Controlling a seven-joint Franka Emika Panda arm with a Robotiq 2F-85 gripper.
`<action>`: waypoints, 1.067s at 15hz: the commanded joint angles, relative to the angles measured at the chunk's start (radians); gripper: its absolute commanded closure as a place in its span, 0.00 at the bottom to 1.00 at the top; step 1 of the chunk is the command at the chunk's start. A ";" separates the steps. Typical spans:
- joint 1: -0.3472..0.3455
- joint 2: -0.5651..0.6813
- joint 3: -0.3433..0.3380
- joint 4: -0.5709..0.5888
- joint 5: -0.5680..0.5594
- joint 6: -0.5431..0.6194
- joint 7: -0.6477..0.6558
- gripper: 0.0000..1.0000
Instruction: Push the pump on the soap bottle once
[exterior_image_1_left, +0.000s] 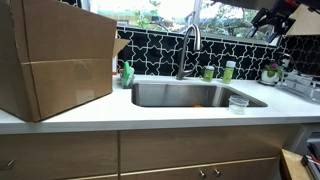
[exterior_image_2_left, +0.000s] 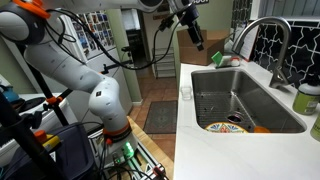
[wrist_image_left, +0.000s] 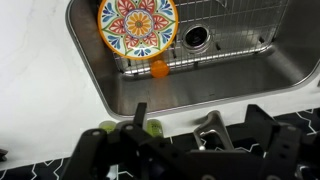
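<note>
The soap bottle is green with a white top. It stands on the counter behind the sink, right of the faucet, and also shows at the edge of an exterior view. In the wrist view its green body peeks out beside my left finger. My gripper hangs high above the right end of the counter, well clear of the bottle, and shows in both exterior views. In the wrist view its fingers are spread apart and empty, with the faucet between them.
The steel sink holds a colourful plate and an orange ball. The faucet stands behind it. A green scrubber and another green bottle are nearby, with a clear cup in front. A large cardboard box fills the left counter.
</note>
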 joint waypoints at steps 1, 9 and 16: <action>-0.045 0.160 -0.039 0.156 -0.028 0.028 0.039 0.00; -0.014 0.618 -0.154 0.620 -0.010 0.016 -0.035 0.00; 0.011 0.797 -0.228 0.762 0.035 0.036 -0.039 0.00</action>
